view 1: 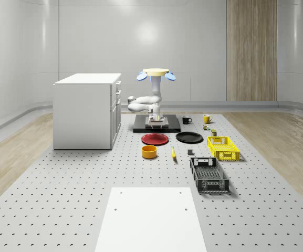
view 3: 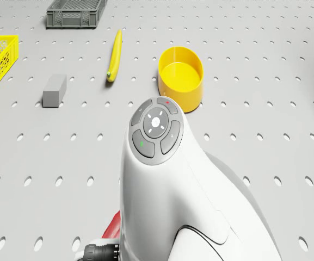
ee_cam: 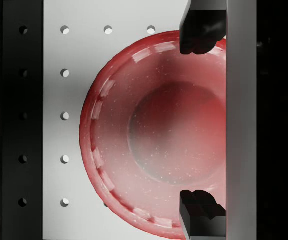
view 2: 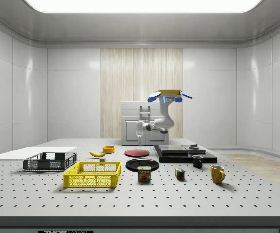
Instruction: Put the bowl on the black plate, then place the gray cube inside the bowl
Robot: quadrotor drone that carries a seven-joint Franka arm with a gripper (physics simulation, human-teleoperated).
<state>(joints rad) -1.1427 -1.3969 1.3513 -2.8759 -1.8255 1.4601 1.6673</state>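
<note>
White sheet (view 1: 150,219) on gray perforated floor (view 1: 62,184), white-paneled room, robot arm mounted on black pad (view 1: 140,126), claw (ee_cam: 202,120) wide open, empty

Bowl (view 3: 181,77) yellow. Cube (view 3: 54,90) gray. Plate (view 1: 189,137) black; second plate (ee_cam: 153,130) red, speckled. Banana (view 3: 114,56) yellow. Counter (view 3: 254,65) gray, dotted with holes.

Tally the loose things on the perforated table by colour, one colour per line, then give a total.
Yellow: 4 (bowl, banana, crate, mug)
Black: 3 (black plate, crate, mug)
Red: 1 (plate)
Gray: 1 (cube)
Multicoloured: 2 (puzzle cube, tin)
Total: 11
</note>
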